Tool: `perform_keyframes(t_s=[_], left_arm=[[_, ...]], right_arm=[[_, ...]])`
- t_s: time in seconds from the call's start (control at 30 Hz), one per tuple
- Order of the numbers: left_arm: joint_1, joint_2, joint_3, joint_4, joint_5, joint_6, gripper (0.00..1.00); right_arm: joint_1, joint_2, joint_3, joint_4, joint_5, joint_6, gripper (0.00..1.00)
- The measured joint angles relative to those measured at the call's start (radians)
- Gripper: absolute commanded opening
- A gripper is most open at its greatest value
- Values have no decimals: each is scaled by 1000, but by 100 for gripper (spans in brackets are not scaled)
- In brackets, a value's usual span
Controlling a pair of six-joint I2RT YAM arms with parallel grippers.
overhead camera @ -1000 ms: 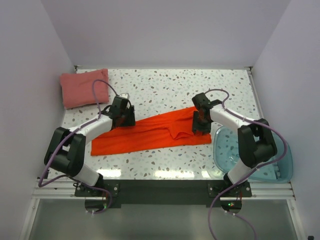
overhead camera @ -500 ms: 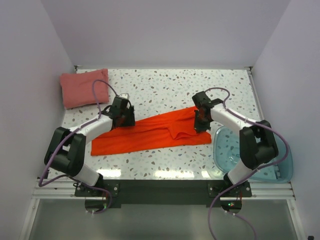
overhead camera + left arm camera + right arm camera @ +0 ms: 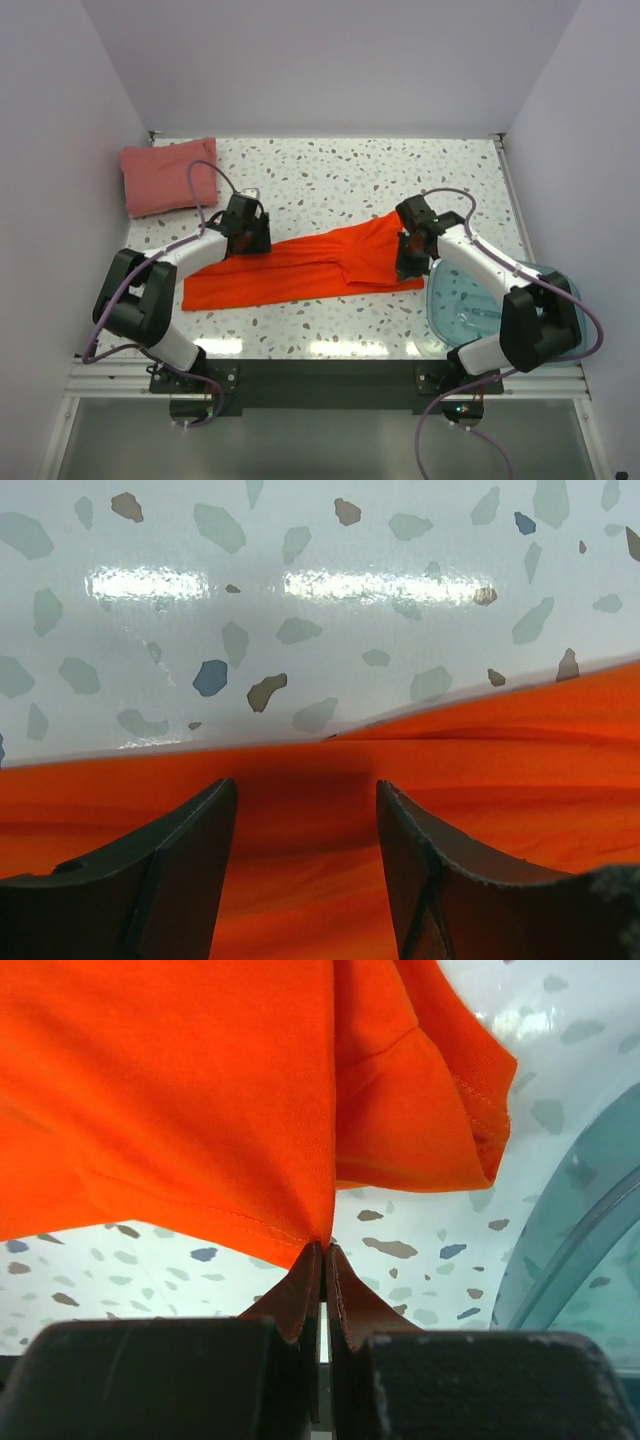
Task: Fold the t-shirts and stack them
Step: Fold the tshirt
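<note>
Right gripper (image 3: 322,1245) is clamped fully shut on the hem of the orange shirt (image 3: 300,270), at the shirt's end just beside the tub (image 3: 445,312). The rest of the shirt lies on the table (image 3: 330,170) as a long folded strip running away from the tub. Left gripper (image 3: 305,790) is at the strip's back edge, well apart from the tub, jaws partly open over the cloth, nothing pinched. Pink shirt (image 3: 168,177) sits folded at the corner farthest from the tub.
</note>
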Motion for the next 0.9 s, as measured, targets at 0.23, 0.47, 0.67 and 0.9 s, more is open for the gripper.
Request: perform_keyframes(t_s=[0.23, 0.47, 0.67, 0.9], left_arm=[[0, 14, 0, 0, 1, 0, 62], [0, 0, 0, -1, -2, 9, 62], [0, -43, -30, 2, -13, 10, 62], [0, -103, -121, -3, -34, 11, 62]], right_arm=[[0, 32, -38, 4, 10, 15, 47], [49, 61, 75, -38, 113, -9, 57], [102, 63, 135, 13, 118, -17, 57], [101, 204, 157, 89, 87, -18, 57]])
